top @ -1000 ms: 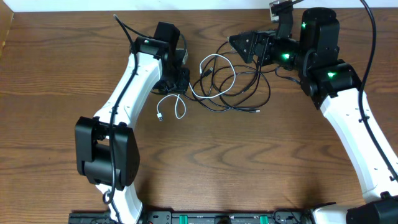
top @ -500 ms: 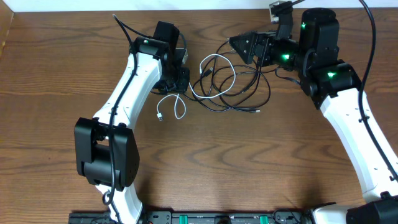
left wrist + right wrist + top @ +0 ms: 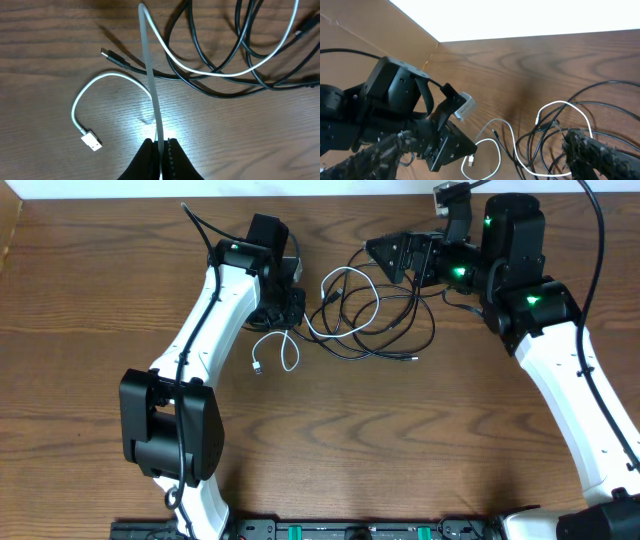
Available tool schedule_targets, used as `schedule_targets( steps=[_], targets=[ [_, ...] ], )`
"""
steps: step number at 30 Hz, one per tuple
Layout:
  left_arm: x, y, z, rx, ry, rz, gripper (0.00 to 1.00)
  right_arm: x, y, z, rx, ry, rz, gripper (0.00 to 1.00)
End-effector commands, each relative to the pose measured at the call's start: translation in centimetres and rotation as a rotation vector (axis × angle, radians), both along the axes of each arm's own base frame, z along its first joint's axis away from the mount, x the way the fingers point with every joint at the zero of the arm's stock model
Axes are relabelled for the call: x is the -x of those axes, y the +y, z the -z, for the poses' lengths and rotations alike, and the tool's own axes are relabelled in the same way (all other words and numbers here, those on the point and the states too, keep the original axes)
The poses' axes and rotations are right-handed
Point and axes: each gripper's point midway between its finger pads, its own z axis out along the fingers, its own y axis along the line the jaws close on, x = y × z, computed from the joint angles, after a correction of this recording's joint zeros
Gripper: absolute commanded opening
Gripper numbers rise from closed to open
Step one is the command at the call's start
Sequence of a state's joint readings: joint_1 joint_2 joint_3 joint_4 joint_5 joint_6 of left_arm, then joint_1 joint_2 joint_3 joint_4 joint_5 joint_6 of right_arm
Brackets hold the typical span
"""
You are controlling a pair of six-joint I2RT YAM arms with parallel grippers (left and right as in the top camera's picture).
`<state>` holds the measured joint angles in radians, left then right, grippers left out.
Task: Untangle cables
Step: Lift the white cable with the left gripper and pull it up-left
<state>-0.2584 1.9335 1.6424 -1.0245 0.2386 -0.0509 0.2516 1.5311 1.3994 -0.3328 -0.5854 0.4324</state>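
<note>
Jaws of the left gripper (image 3: 160, 146) just pinched the white cable (image 3: 150, 75), the right gripper (image 3: 487, 150) spread wide, so teasing it from the black cables (image 3: 230, 95) can likely begin

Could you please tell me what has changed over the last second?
The left gripper has closed on the white cable and now pinches it. The right gripper has opened a little wider and holds nothing. The black cables lie as before.
</note>
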Motion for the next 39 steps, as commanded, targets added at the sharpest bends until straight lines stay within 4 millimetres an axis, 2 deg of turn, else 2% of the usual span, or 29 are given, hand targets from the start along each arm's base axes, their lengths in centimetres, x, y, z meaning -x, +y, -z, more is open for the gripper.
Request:
schedule_targets(
  steps=[1,3,5,10,15,24,28,31,34,39],
  targets=[
    [-0.1,-1.3,-1.3,0.07,-0.013,0.019,0.08,-0.2,-0.4,-0.4,0.009,-0.018,0.011,0.99],
    [-0.3,-1.8,-2.7,0.106,-0.042,0.026,0.07,-0.4,-0.6,-0.3,0.018,-0.019,0.028,0.99],
    [-0.5,-2.6,-5.0,0.164,-0.086,0.039,0.08,-1.2,-1.6,0.2,0.054,-0.019,0.097,0.99],
    [-0.6,-4.5,-12.4,0.332,-0.259,0.046,0.08,-2.0,-3.9,1.8,0.138,0.017,0.229,0.99],
    [-0.2,-4.5,-20.3,0.432,-0.479,-0.001,0.07,-1.8,-4.4,2.6,0.16,0.051,0.244,0.99],
    [1.7,-3.9,-32.9,0.587,-0.871,0.006,0.07,-1.6,-4.4,2.9,0.165,0.064,0.243,0.99],
    [1.4,-4.0,-35.8,0.633,-0.976,0.01,0.07,-1.4,-4.5,3.2,0.171,0.081,0.242,0.99],
    [0.5,-3.9,-37.4,0.656,-1.048,-0.007,0.07,-1.2,-4.6,3.5,0.176,0.095,0.241,0.99],
    [-1.2,-3.4,-38.1,0.636,-1.117,-0.044,0.07,-1.0,-4.6,3.7,0.18,0.106,0.24,0.99],
    [-5.1,-2.4,-38.2,0.58,-1.213,-0.137,0.08,-0.8,-4.7,4.2,0.188,0.125,0.238,0.99]
  ],
)
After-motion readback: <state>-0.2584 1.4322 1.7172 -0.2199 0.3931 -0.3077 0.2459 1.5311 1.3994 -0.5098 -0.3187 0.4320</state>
